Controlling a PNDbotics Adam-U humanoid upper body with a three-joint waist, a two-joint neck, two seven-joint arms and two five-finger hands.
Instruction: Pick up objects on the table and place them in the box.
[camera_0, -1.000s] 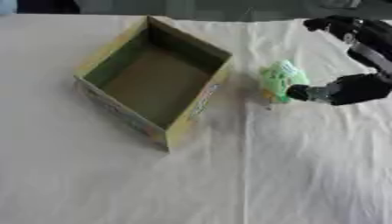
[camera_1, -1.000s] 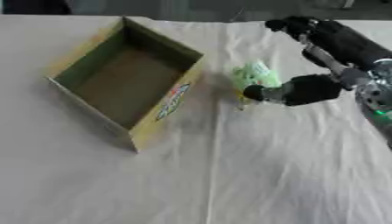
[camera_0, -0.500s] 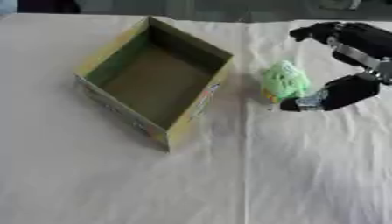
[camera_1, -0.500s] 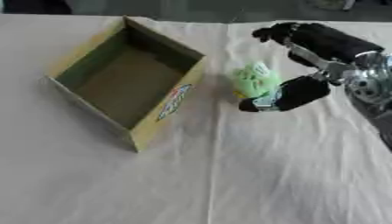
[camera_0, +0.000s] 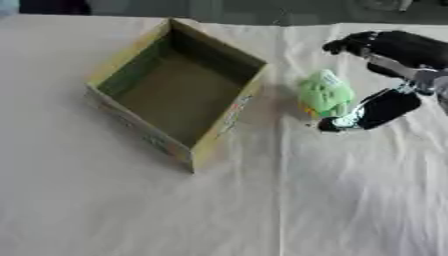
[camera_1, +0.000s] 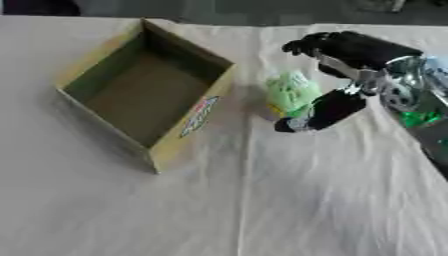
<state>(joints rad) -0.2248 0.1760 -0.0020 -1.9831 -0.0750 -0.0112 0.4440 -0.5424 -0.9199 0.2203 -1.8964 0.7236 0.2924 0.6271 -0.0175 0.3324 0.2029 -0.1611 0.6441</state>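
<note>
The right hand nears a green crumpled object, thumb and fingers spread wide. It sits just beside the open cardboard box on the worktop.

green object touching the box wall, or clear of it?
Apart. The left eye view shows a strip of bare tablecloth between the green object and the box; the right robot hand is at the object's far side.

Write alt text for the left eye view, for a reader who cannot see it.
The robot's right hand reaches in from the right toward a small light-green object, fingers above it and thumb below; it does not grip it yet. To the left sits an open, empty cardboard box, set at an angle on a cream tablecloth.
</note>
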